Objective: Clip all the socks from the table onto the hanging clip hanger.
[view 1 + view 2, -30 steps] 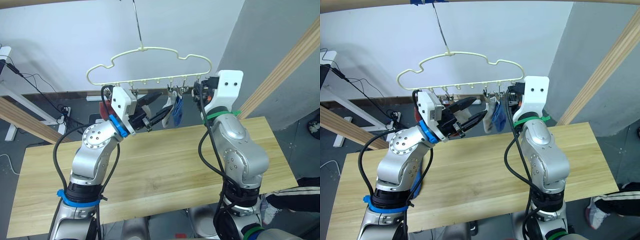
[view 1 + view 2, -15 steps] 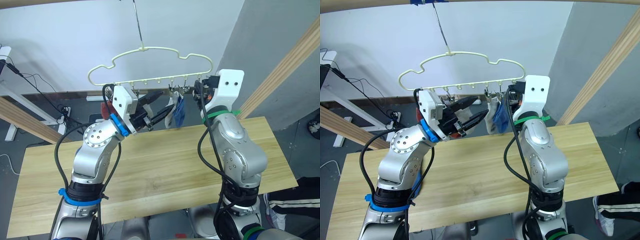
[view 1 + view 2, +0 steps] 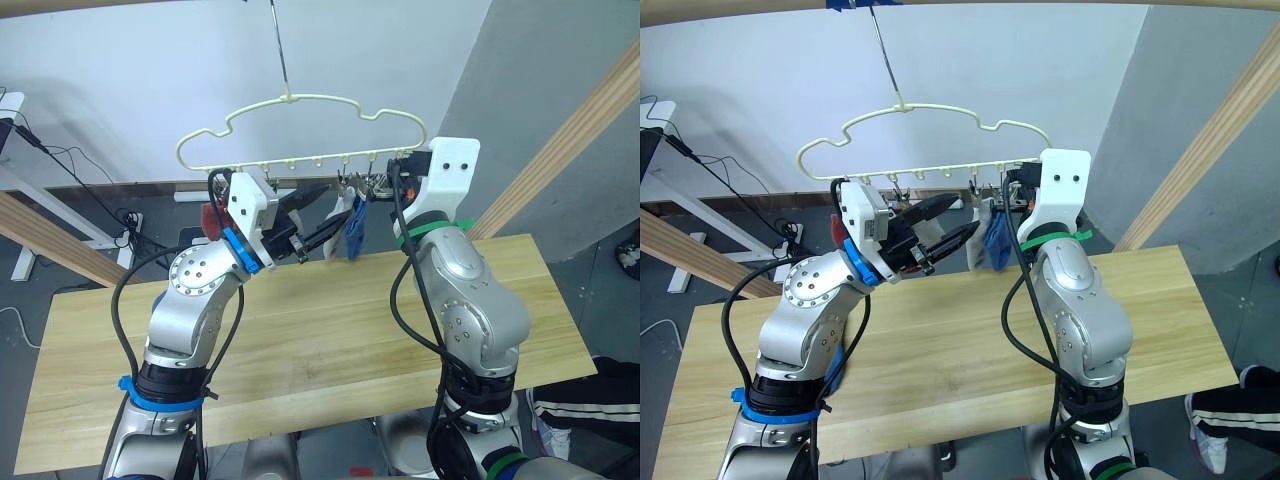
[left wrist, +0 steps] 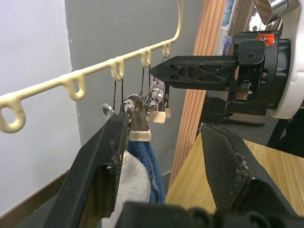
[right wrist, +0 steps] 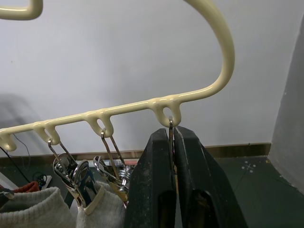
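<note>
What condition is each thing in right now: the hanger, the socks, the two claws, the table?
clip hanger: hanging from its hook.
grey sock: clipped, dangling.
blue sock: clipped, dangling.
left gripper: open, beside the socks.
right gripper: shut on the end clip.
table: another blue sock on it, partly hidden by the left arm.

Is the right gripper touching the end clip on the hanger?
Touching. In the right wrist view the right gripper is shut on the clip under the clip hanger.

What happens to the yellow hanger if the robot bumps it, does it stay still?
Probably not. The clip hanger dangles from one thin hook, so it would likely swing or twist. Its wire frame looks light. The right gripper, shut on a clip wire, may steady it somewhat.
</note>
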`<state>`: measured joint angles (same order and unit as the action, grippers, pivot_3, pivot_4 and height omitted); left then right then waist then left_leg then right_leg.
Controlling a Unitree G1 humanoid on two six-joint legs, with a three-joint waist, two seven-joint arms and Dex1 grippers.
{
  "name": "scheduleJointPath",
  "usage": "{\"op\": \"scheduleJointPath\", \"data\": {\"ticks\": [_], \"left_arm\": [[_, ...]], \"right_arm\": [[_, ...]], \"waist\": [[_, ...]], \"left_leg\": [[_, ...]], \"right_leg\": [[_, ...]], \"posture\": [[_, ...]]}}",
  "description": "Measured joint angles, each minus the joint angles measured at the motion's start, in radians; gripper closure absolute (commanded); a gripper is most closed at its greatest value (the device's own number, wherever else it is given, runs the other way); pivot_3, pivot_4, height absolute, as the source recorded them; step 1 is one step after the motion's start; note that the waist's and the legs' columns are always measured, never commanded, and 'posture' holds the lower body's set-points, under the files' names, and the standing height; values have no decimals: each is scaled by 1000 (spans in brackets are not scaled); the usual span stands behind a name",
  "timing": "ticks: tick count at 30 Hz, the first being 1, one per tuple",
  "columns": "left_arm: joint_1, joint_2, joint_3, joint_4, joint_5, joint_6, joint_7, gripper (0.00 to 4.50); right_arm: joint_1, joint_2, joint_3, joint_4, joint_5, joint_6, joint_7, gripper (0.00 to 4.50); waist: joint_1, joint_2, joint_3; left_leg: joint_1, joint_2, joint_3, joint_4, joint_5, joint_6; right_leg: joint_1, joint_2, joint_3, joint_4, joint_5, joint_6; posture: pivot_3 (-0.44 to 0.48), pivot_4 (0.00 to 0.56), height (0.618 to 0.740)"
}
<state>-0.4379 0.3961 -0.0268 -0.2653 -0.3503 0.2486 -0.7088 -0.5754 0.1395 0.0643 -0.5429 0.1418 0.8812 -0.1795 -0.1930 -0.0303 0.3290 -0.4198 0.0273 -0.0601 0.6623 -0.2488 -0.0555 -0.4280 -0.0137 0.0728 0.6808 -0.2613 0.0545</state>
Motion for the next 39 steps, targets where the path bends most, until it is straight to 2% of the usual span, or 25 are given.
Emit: {"op": "scheduleJointPath", "data": {"ticks": [8, 12, 16, 19, 23, 26, 35, 39], "left_arm": [[7, -3, -5, -1, 0, 3, 8, 1844], [101, -5, -6, -4, 52, 0, 73, 1844], [308, -89, 26, -1, 167, -45, 268, 782], [415, -154, 101, -2, 213, -52, 416, 41], [498, -243, 247, -17, 211, 16, 598, 14], [522, -242, 360, 13, 187, 83, 667, 14], [416, -192, 498, 208, 91, 183, 698, 14], [408, -176, 505, 284, 61, 245, 696, 14]], "right_arm": [[0, 0, 2, 0, -1, -1, 0, 4468], [0, 0, 5, 0, -1, -4, 0, 4468], [0, 0, 3, 0, 0, -9, 1, 4500], [0, -1, 0, 1, -1, -9, 3, 4500], [0, -1, 0, 2, 0, -9, 5, 4500], [0, -1, -3, 2, 0, -8, 6, 4500], [0, -1, -3, 13, 2, -1, 24, 4500], [-1, -1, -2, 15, 2, -1, 27, 4500]], "waist": [[-1, 0, 0], [-3, 0, -1], [-3, 0, -2], [0, 0, -2], [0, -2, -3], [-1, -2, -4], [3, -3, -4], [1, -3, -4]], "left_leg": [[0, 0, 0, 0, 0, 0], [0, 1, 0, 0, 0, 0], [0, 2, 0, -1, 0, 0], [0, 1, -1, 0, 0, 0], [1, 0, 0, 1, 0, 1], [2, 0, -1, 1, 0, 1], [2, -1, -2, 0, 0, 1], [1, 0, -2, 0, 0, 1]], "right_leg": [[0, 0, 0, 0, 0, 0], [0, 0, 0, 0, 0, 0], [0, -3, 0, 0, 0, 0], [0, -4, 0, 1, 0, 0], [2, -4, 0, 0, 1, 1], [2, -2, -1, 0, 1, 1], [2, -1, -2, 0, 1, 1], [2, -2, -2, 0, 1, 1]], "posture": [[-256, 270, 740], [-253, 272, 740], [-251, 275, 740], [-245, 276, 740], [-235, 281, 740], [-231, 281, 740], [-233, 282, 740], [-241, 281, 740]]}}
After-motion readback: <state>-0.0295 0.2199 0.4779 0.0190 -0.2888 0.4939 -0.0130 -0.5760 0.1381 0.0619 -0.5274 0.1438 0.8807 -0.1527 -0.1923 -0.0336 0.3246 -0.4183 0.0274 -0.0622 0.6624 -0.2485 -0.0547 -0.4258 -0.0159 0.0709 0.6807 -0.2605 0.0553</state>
